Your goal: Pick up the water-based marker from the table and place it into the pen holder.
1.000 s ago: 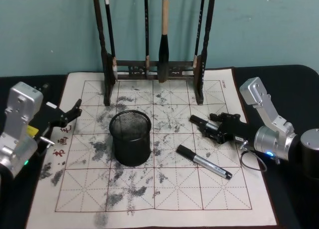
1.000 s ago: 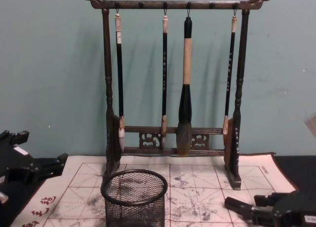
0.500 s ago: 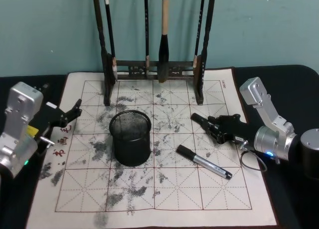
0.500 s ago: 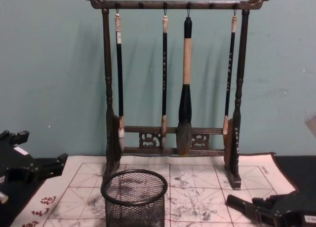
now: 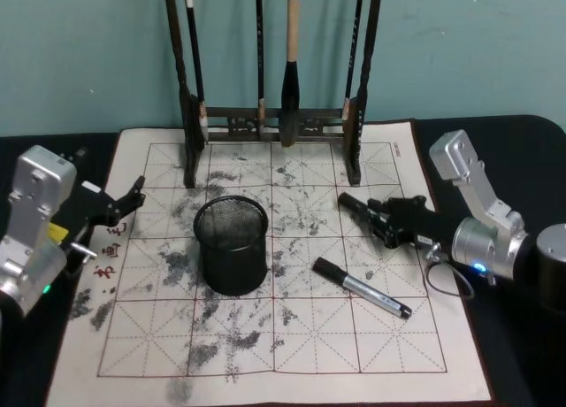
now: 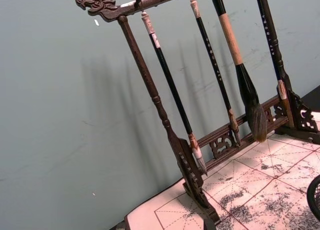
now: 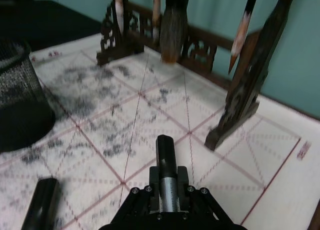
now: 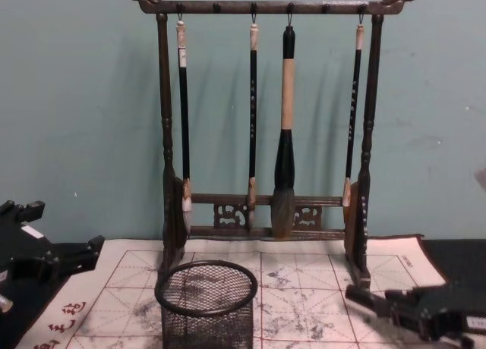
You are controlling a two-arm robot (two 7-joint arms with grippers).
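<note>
My right gripper [image 5: 383,218] is shut on a water-based marker [image 7: 165,151] with a black cap and grey barrel, held low over the white mat on the table [image 5: 531,137], to the right of the pen holder [image 5: 232,246]. The capped end [image 5: 350,202] points toward the brush rack. From the chest, the right gripper [image 8: 402,305] and marker sit at the lower right, with the mesh pen holder [image 8: 206,303] at lower centre. A second marker [image 5: 361,287] lies on the mat near the front of the gripper. My left gripper [image 5: 122,205] rests open at the mat's left edge.
A tall dark wooden brush rack [image 5: 276,124] with several hanging brushes stands at the back of the mat, close beyond the right gripper [image 7: 167,184]. Its right foot [image 7: 235,115] is just ahead of the held marker. The mat's front half [image 5: 265,345] has grey ink smudges.
The right gripper has risen slightly with its marker and shifted back toward the rack. The lying marker, pen holder and left arm have not moved.
</note>
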